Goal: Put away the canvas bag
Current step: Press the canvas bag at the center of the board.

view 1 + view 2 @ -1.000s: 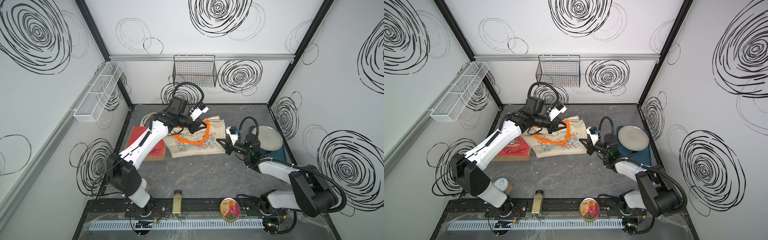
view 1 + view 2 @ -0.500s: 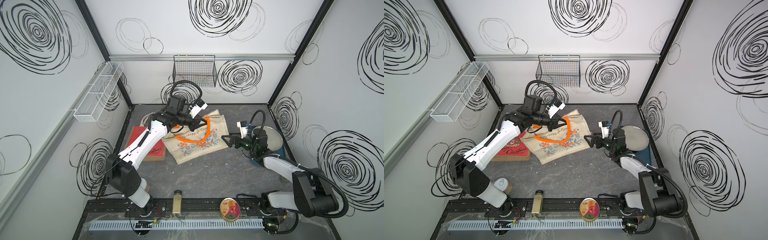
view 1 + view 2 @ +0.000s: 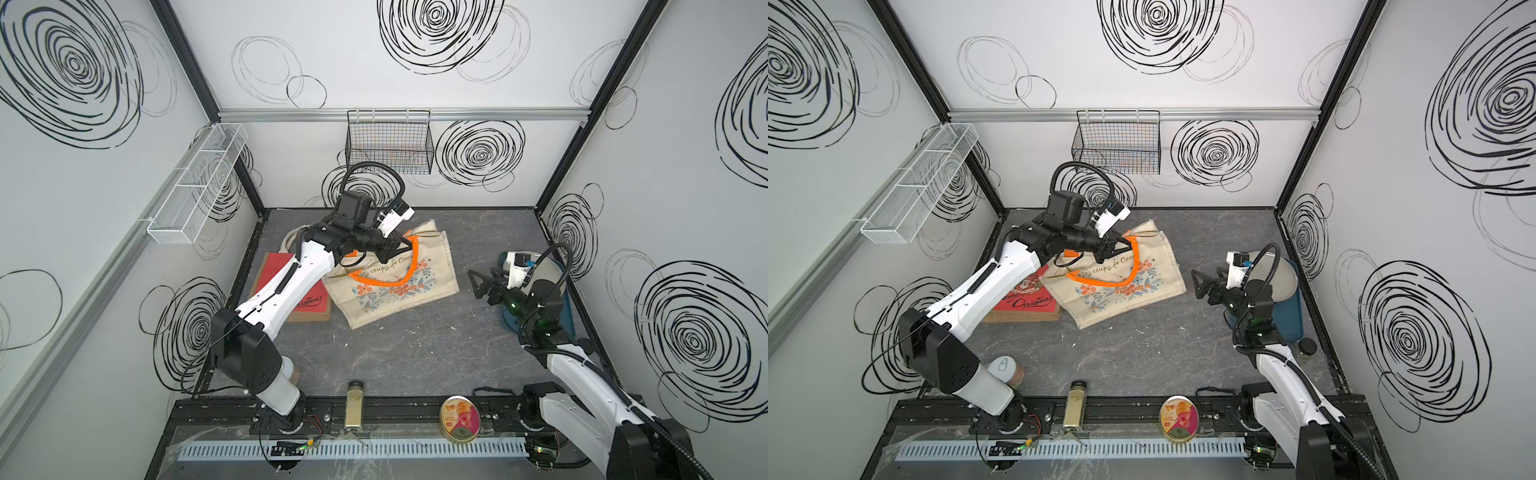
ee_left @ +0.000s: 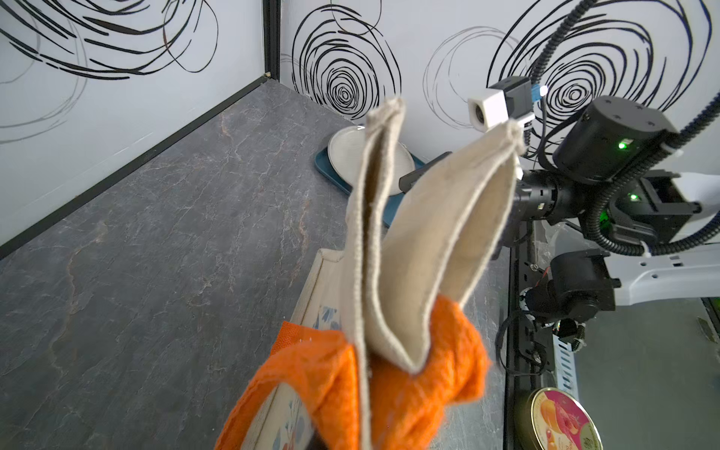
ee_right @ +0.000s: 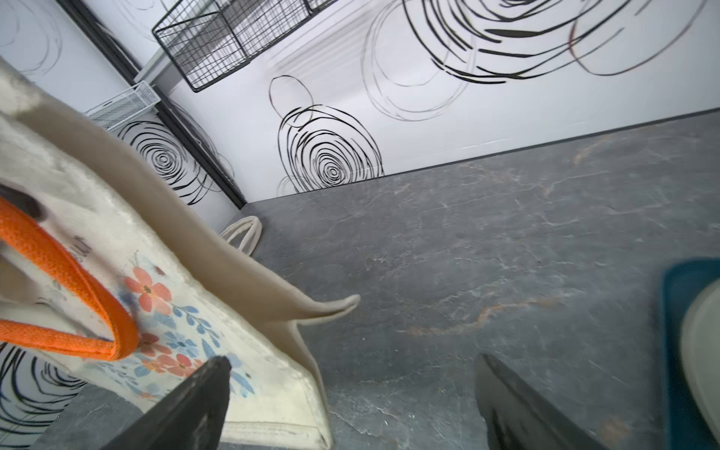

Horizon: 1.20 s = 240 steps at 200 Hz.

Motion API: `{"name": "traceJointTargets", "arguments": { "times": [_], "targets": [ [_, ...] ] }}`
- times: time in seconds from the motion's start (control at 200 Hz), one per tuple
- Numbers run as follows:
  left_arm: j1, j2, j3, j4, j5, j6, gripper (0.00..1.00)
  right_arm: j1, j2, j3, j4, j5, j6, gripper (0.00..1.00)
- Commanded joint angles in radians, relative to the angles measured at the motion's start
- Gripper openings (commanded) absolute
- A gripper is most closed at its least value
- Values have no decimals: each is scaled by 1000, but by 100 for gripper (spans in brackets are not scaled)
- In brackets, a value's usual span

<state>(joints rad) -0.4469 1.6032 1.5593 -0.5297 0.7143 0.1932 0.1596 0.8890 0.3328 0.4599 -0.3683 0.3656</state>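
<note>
Starting in both top views: finding the canvas bag [image 3: 399, 291] slumping on the grey floor just toward 12 o'clock from its middle, printed side up, upper rim held off the floor and 1 bottom corner resting at 6 o'clock. Spotting the left gripper [image 3: 405, 245] at the bag's 12 o'clock edge, jaws clamping shut on the rim together with the orange handle [image 3: 382, 282], and the right gripper [image 3: 478, 282] hovering at the bag's 3 o'clock, near but apart, jaws gaping wide and carrying nothing. Noting a red book [image 3: 272, 272] lying just beside the bag at 9 o'clock and a black wire basket [image 3: 388, 145] hanging on the back wall at 12 o'clock, probably the storing place. Moving to the left wrist view: seeing 2 limp canvas flaps [image 4: 440, 233] standing up out of bunched orange webbing [image 4: 409, 389], the jaws themselves hiding below the picture's edge. Moving to the right wrist view: seeing both dark fingers [image 5: 195, 401] spreading wide with bare floor between them, the bag's flowered side [image 5: 163, 249] just beside 1 of them, untouched. Judging the bag as light, soft and floppy, sagging and folding wherever unsupported, hardly fragile; favouring the stitched rim or the webbing for holding, with a 2nd grip on the free 3 o'clock edge for gathering the cloth before lifting toward the basket.
</note>
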Motion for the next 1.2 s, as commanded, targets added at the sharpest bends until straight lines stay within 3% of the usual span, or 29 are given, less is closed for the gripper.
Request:
{"name": "traceJointTargets", "arguments": {
  "times": [0.0, 0.385, 0.545, 0.706, 0.836, 1.026, 1.071, 1.196],
  "targets": [
    [-7, -60, 12, 43, 10, 12, 0, -3, -49, -10, -77, 49, 19, 100],
    [-7, -104, -32, 97, 7, -8, 0, 7, -226, -154, -106, -126, 69, 98],
    [-5, -104, -36, 97, 9, -6, 0, 89, -179, -174, -57, -225, 20, 97],
    [-4, -106, -46, 119, 47, -20, 0, 220, -68, -138, 7, -132, -6, 96],
    [-6, -97, -36, 62, 85, 24, 0, 230, 86, -56, 51, -165, -77, 85],
    [-16, -79, -12, -51, 109, 119, 0, 219, 231, 156, -160, -313, -258, 69],
    [-16, -77, -12, -51, 100, 117, 0, 218, 255, 177, -173, -375, -301, 60],
    [-18, -78, -24, -32, 81, 108, 0, 250, 327, 198, -139, -457, -299, 48]
  ]
}}
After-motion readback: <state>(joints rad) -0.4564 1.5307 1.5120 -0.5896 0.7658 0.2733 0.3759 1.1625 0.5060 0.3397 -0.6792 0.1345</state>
